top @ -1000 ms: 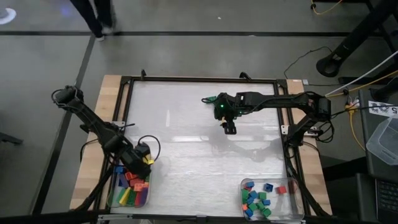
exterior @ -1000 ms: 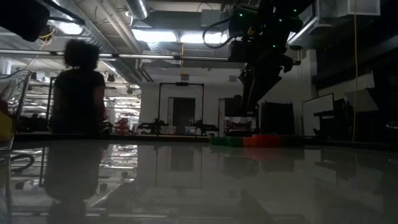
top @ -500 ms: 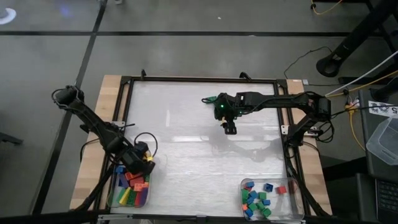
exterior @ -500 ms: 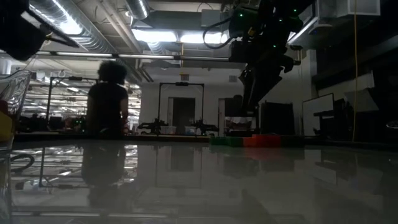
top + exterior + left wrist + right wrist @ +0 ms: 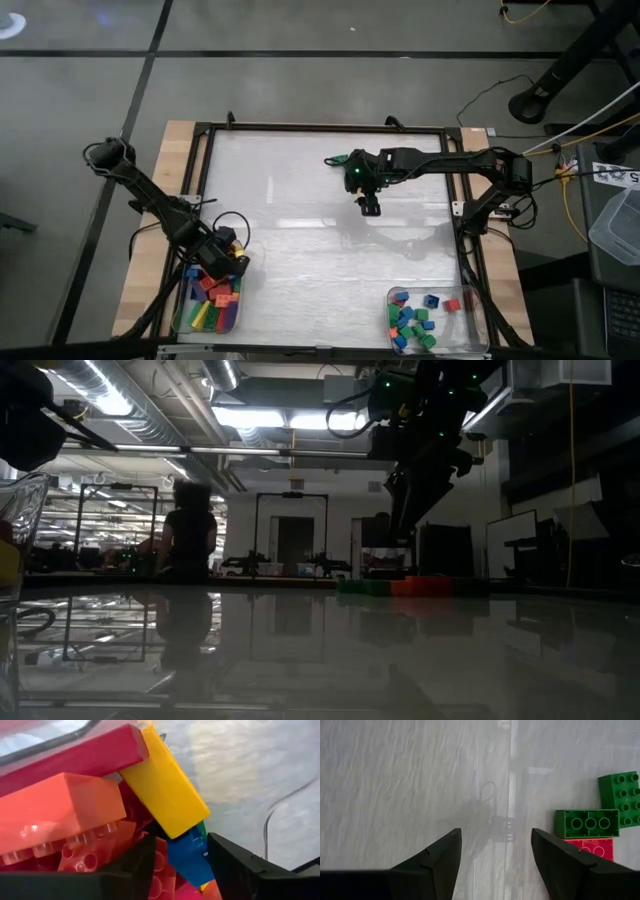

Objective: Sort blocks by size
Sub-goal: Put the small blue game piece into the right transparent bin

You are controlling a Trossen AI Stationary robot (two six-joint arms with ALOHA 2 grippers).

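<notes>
My left gripper [image 5: 228, 258] hangs over the far right corner of a clear tray [image 5: 180, 318] full of long blocks. In its wrist view the open fingers [image 5: 182, 847] stand on either side of a blue block [image 5: 189, 861]. A long yellow block [image 5: 162, 780] leans over the blue one, beside orange [image 5: 55, 810] and red [image 5: 75, 757] blocks. My right gripper [image 5: 371, 208] waits open above the table's middle, nothing between its fingers [image 5: 495, 840]. Two green blocks [image 5: 587, 823] and a red one [image 5: 590, 847] lie on the table beside it. My left gripper comes at the pile from above, slanting down, its fingers on either side of the blue block [image 5: 175, 851] under the yellow block's lower end. Whether the fingers touch either block I cannot tell.
A second clear tray [image 5: 475, 330] at the near right holds several small green, blue and red blocks. A black frame [image 5: 320, 127] borders the white table top. In the low view a person [image 5: 190, 540] moves in the room behind the table.
My left gripper has sunk toward the tray of long blocks and has rolled about its own axis. The person in the room behind has walked toward the right. My right arm has kept still.
</notes>
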